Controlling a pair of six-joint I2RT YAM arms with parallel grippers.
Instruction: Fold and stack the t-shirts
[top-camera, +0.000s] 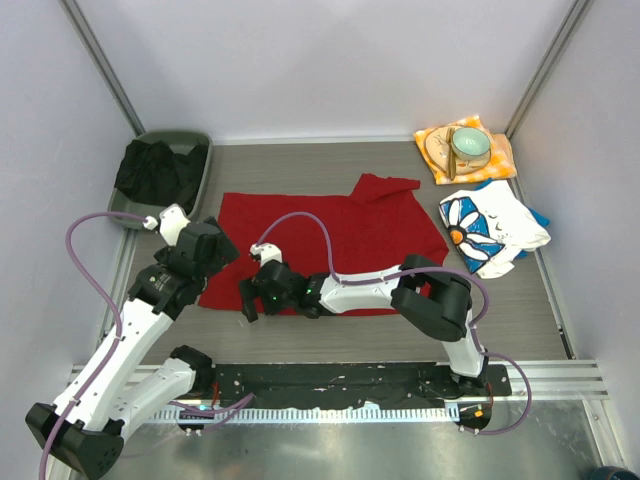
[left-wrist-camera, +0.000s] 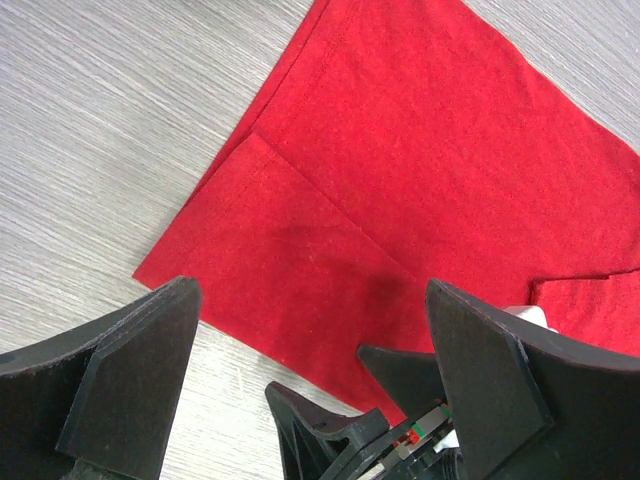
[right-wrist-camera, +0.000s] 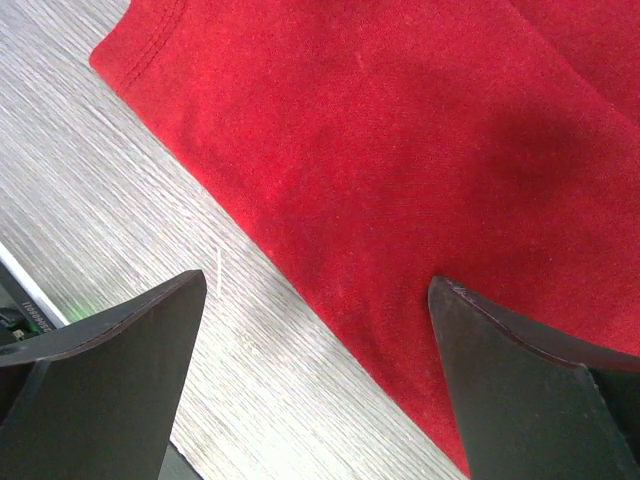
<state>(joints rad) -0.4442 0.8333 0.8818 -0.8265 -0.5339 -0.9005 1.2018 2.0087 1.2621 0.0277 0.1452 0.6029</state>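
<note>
The red t-shirt (top-camera: 330, 235) lies spread flat mid-table, with one sleeve folded over at the back. It also shows in the left wrist view (left-wrist-camera: 400, 150) and the right wrist view (right-wrist-camera: 400, 140). The white daisy-print t-shirt (top-camera: 490, 230), with blue cloth at its edge, lies crumpled at the right. My left gripper (top-camera: 218, 252) is open and empty above the red shirt's left edge (left-wrist-camera: 310, 300). My right gripper (top-camera: 250, 300) is open and empty, low over the shirt's near hem by its near-left corner (right-wrist-camera: 318, 290). Its fingers (left-wrist-camera: 330, 430) show in the left wrist view.
A grey bin (top-camera: 195, 145) holding black cloth stands at the back left. An orange-yellow cloth (top-camera: 500, 160) with a bowl (top-camera: 468, 145) lies at the back right. Metal frame posts stand at both back corners. A rail (top-camera: 540, 375) runs along the near edge.
</note>
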